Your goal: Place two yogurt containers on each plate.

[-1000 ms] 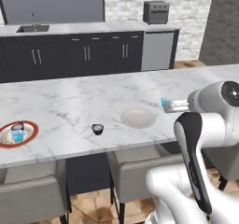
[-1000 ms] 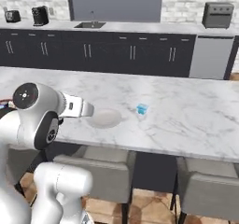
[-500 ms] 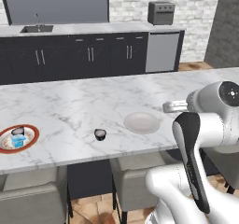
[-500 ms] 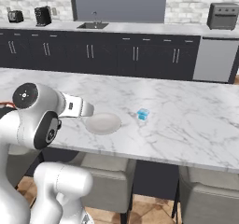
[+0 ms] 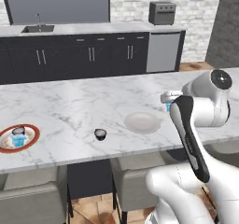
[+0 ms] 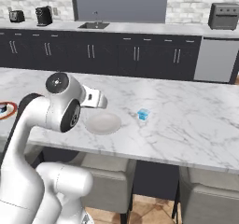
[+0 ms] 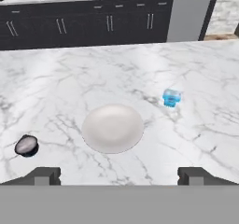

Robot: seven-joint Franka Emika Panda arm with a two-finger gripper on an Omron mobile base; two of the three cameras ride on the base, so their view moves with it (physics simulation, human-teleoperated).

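A plain pale plate (image 7: 112, 128) lies on the marble counter just beyond my gripper (image 7: 119, 175), which is open with nothing between its fingertips (image 7: 44, 174). A light blue yogurt container (image 7: 171, 98) stands to the plate's right, and a dark one (image 7: 26, 145) to its left. In the left base view the red-rimmed plate (image 5: 5, 135) sits far left and holds a dark cup (image 5: 18, 131) and a light blue cup (image 5: 18, 142). The plain plate (image 5: 142, 122), the loose dark cup (image 5: 100, 134) and the blue cup (image 5: 168, 108), half hidden by my arm, show there too.
The marble island counter (image 5: 70, 106) runs wide to left and right, with stools (image 5: 28, 202) tucked under its near edge. Dark cabinets, a sink (image 5: 37, 29) and a toaster oven (image 5: 162, 13) line the back wall.
The whole picture has shifted a little in both base views, so the camera has moved. Cups and plates keep their places on the counter. The gripper stays open.
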